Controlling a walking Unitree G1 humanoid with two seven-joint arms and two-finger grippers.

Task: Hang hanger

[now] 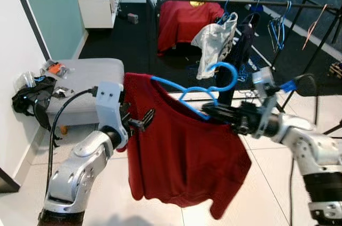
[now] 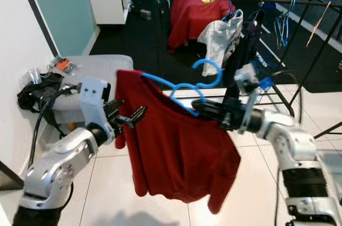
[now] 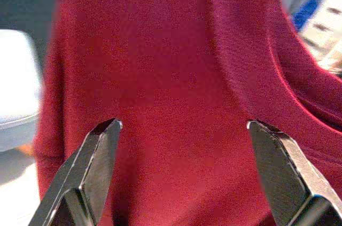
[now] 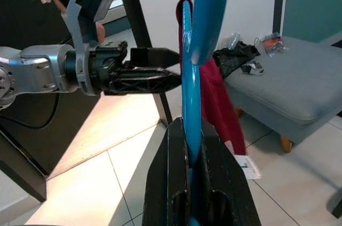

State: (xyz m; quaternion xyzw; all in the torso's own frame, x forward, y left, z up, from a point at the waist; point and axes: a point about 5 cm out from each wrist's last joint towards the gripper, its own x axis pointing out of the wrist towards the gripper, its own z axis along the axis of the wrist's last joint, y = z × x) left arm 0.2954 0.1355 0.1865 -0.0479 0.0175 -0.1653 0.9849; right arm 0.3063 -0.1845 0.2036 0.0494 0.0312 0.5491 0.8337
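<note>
A blue plastic hanger (image 1: 206,88) carries a dark red T-shirt (image 1: 181,151) that hangs in mid-air before me. My right gripper (image 1: 209,111) is shut on the hanger just below its hook; the right wrist view has the blue bar (image 4: 191,103) pinched between the two black fingers. My left gripper (image 1: 143,121) stands open at the shirt's left shoulder, its fingers (image 3: 91,167) spread wide in front of the red cloth (image 3: 176,92) without holding it. A black clothes rail (image 1: 251,2) runs across the back right, behind the hanger's hook.
The rail holds a white garment (image 1: 214,41), dark clothes and several empty blue hangers (image 1: 278,25). A grey bench (image 1: 85,84) with black straps and small items stands at the left by the white wall. A red-covered bed (image 1: 184,15) lies further back. Pale tiled floor lies below.
</note>
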